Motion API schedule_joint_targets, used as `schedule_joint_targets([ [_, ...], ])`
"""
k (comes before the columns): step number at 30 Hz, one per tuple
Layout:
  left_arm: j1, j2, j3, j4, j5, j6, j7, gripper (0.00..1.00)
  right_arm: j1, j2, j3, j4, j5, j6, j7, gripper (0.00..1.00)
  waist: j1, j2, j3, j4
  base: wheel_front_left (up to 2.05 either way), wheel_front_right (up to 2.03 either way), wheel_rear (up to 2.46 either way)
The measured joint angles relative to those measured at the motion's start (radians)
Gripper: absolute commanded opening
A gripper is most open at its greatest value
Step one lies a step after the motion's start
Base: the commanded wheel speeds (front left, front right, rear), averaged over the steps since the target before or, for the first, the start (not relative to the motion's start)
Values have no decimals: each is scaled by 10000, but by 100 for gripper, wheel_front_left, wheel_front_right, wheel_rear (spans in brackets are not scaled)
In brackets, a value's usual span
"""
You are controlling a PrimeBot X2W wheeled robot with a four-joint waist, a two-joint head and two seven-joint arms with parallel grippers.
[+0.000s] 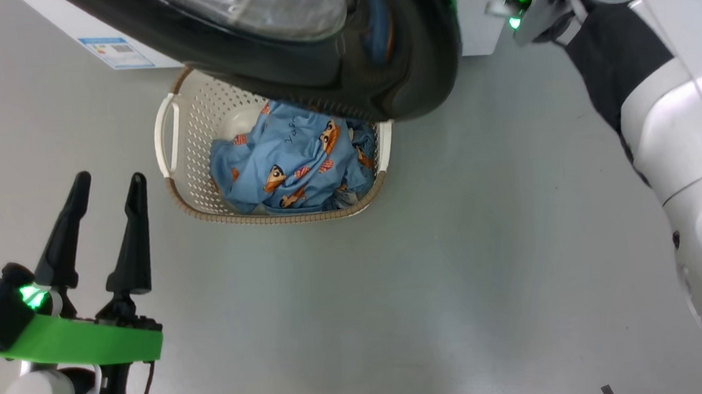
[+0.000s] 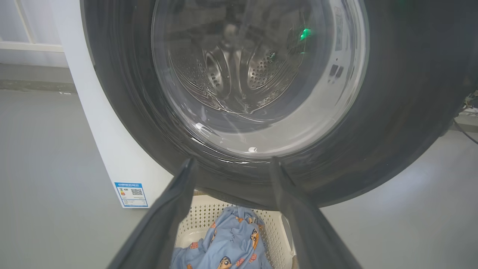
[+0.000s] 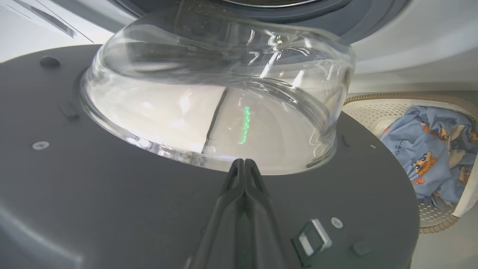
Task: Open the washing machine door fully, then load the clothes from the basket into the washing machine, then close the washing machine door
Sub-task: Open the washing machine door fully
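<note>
The washing machine door, round and glossy black with a clear glass bowl, stands swung out over the basket. Light-blue clothes with orange cartoon figures lie in the cream basket on the floor. My right gripper is shut, its tips against the door's inner grey face at the foot of the glass bowl; it holds nothing. My left gripper hangs open at the lower left, left of the basket, pointing at the door's outer side. Through the glass the steel drum shows.
The white washing machine body carries a blue label sticker low on its side. Grey floor spreads all around. My right arm's white and black forearm crosses the head view's right side.
</note>
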State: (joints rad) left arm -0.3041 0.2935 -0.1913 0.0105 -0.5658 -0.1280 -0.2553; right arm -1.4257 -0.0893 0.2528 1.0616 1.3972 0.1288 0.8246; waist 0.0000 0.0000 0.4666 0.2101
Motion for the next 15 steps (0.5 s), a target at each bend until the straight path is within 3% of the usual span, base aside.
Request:
schedule_joint_targets([
  [15, 421, 8, -8, -31, 174, 0, 0, 100, 1711, -19, 1866, -1680, 1601, -2, 861, 0, 0, 0, -703, -16, 0, 0, 0],
])
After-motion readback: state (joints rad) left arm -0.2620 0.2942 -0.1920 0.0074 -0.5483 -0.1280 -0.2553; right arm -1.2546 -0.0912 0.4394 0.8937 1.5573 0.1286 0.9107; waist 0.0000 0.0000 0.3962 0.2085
